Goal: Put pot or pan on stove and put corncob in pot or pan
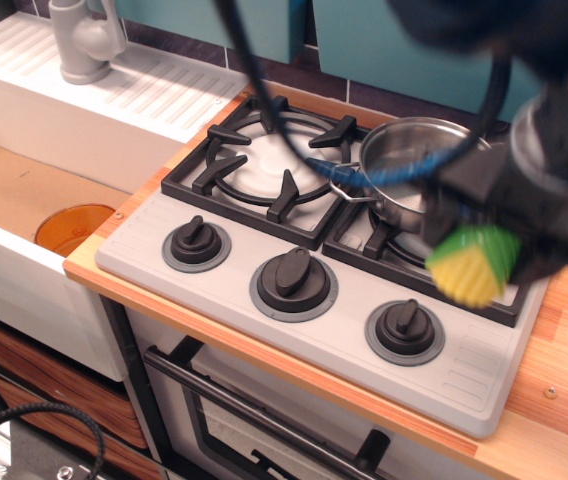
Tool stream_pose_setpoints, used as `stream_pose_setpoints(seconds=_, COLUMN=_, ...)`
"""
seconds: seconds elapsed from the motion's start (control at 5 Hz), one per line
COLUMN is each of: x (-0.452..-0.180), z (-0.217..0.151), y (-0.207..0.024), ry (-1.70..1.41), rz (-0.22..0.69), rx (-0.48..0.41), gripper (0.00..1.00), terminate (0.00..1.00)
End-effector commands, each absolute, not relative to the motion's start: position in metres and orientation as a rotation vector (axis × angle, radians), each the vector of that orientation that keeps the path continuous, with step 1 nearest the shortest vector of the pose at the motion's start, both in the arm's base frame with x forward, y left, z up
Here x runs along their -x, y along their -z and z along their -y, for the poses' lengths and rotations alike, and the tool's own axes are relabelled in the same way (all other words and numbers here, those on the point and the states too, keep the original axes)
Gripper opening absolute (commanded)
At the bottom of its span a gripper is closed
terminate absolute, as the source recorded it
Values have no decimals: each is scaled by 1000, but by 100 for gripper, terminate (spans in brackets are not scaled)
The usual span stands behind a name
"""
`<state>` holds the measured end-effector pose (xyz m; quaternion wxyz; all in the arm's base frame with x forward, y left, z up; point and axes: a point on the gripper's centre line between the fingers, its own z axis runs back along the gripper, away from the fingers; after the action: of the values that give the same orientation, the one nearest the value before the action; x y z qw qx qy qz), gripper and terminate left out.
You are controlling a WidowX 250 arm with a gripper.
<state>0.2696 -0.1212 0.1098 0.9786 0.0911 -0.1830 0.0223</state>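
The arm's pretty blurry up in the top right, mostly a chunky black mass with soft edges; the gripper body looks black too, blocky, with a lighter grey round patch near its upper right side; can't make out any screws or markings through the blur; 1 black cable drops from the top edge, and lower down there's a braided blue cable curving across toward the black housing; another dark cable loops down on the right of it.
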Motion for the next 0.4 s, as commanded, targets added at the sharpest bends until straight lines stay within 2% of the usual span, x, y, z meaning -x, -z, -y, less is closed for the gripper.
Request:
stream_pose_setpoints(seconds=0.0, x=-333, z=82, y=-147, ry=20, rz=439, rx=-141, gripper=0, terminate=0)
stream_pose_setpoints(seconds=0.2, x=-356, z=65, y=-150, ry=38, rz=452, rx=-143, gripper=0, terminate=0)
